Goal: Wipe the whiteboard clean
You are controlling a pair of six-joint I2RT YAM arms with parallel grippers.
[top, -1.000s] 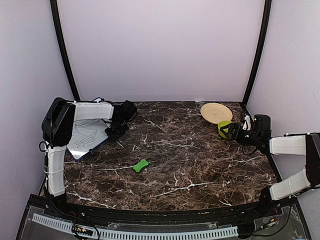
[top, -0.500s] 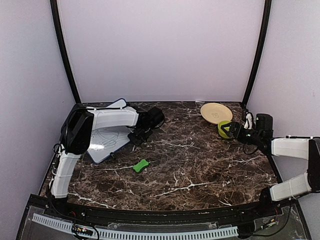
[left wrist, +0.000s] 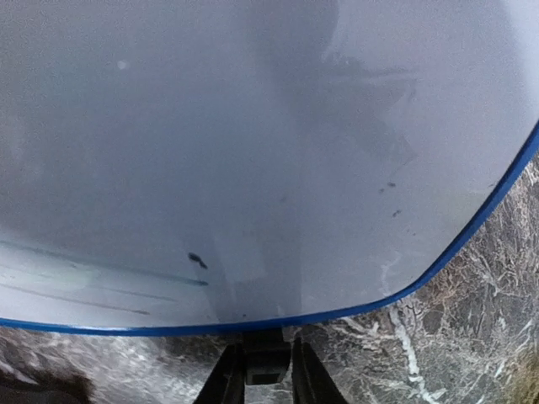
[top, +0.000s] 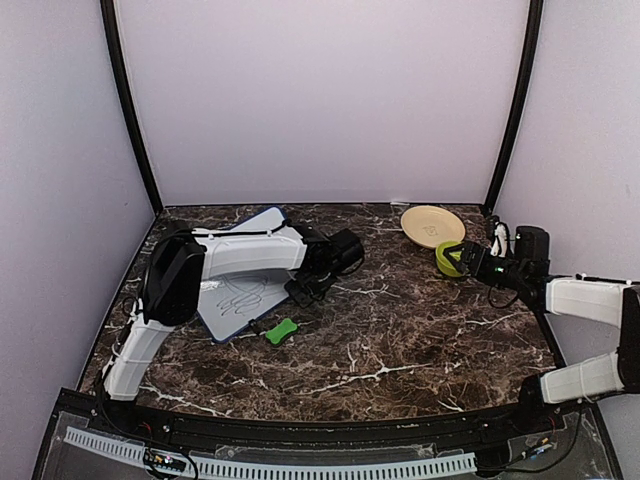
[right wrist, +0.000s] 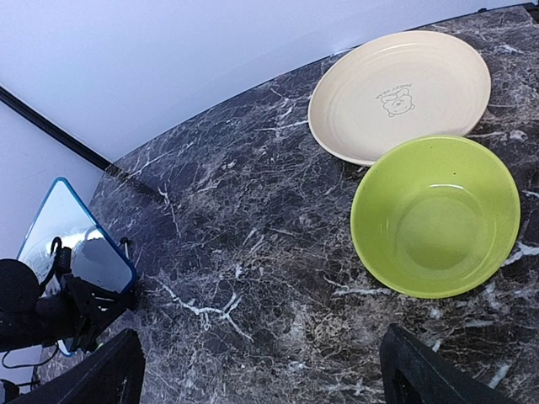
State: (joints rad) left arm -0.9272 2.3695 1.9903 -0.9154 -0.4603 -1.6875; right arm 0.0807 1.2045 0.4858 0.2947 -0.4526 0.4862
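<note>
At the left of the marble worktop (top: 400,340), the left tool (left wrist: 266,380) is clamped on the blue rim of the whiteboard (top: 243,295). The board sits at left centre with dark scribbles across its near half, and the right wrist view suggests its far end is tipped up. Just beside its near corner lies the green bone-shaped eraser (top: 281,331). Well to the right stand a cream plate (right wrist: 399,93) and a lime-green bowl (right wrist: 434,215), with the right tool (right wrist: 265,374) spread wide and holding nothing.

The step in hand looks like placing the board for wiping. It would go best set down flat, short of the eraser, with the rim grip kept as an anchor while the free arm fetches the eraser.

Count: one whiteboard, one eraser, one plate, one bowl, two arms.
</note>
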